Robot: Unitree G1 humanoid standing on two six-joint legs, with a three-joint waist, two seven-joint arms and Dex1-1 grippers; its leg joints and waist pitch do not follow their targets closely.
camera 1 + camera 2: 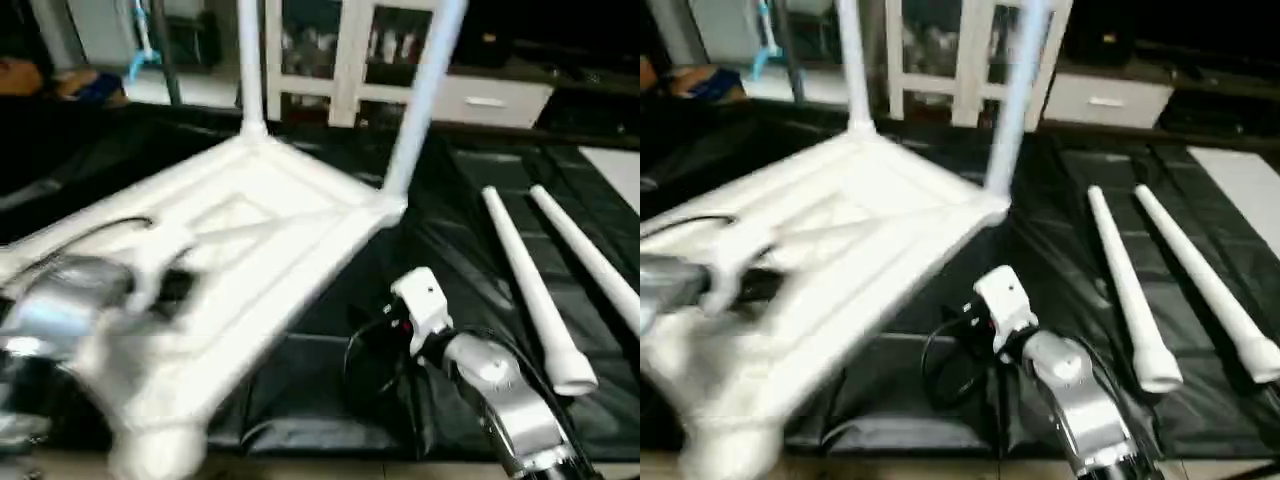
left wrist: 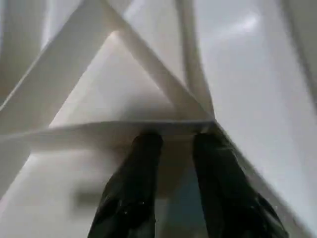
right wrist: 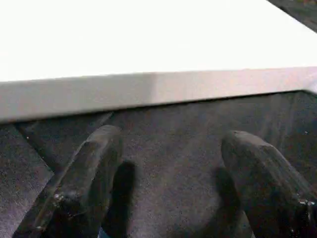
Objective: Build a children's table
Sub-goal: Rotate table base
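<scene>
White loose legs [image 1: 535, 290] beside tilted tabletop [image 1: 250, 240].

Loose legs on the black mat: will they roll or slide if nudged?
Probably roll: both loose legs are round tubes lying flat on the black mat. Their taper would likely curve the roll. The smooth plastic looks slippery, and the hollow tubes probably light.

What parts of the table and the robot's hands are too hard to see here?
- Tops of the two fitted legs: cut off by the head views' upper edge.
- Left gripper: blurred in the head views, whether it pinches the table top's rib is unclear.
- Right gripper: its wrist hides the fingers in the head views.
</scene>
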